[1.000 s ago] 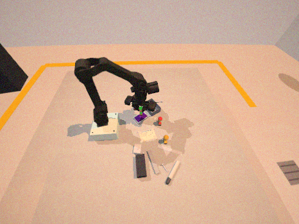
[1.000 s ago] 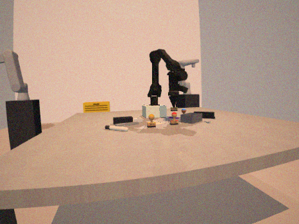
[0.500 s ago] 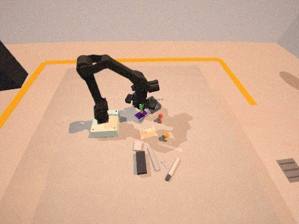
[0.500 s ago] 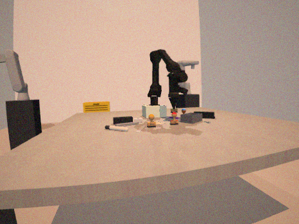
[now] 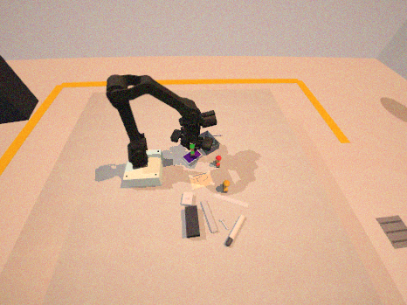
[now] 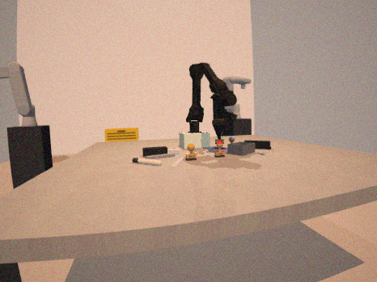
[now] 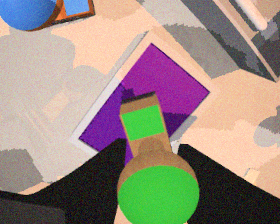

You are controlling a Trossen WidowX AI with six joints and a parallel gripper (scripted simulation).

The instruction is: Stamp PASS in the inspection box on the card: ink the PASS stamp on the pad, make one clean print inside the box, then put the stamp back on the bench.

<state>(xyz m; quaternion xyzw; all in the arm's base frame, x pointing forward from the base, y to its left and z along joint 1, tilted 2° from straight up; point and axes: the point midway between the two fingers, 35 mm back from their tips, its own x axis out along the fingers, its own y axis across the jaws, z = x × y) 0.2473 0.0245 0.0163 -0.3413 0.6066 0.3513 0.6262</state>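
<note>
My gripper [image 5: 192, 147] [image 6: 219, 136] [image 7: 151, 150] is shut on the green-topped stamp [image 5: 192, 151] [image 7: 158, 194], which stands upright between the fingers. The stamp is low over the purple ink pad [image 5: 190, 157] [image 7: 172, 75]; whether its underside touches the pad is hidden. The pale card [image 5: 197, 183] lies in front of the pad in the top view, with faint lines on it; its box and any print are too small to read. The lettering on the stamp cannot be read.
A red stamp [image 5: 218, 161] [image 6: 219, 144], an orange stamp [image 5: 226, 186] [image 6: 191, 152] and a blue stamp [image 6: 231, 140] [image 7: 27, 12] stand nearby. A grey tray [image 6: 241, 149] is beside the pad. A dark block [image 5: 192, 221], a white block [image 5: 188, 198] and a marker [image 5: 236, 230] lie in front of the card.
</note>
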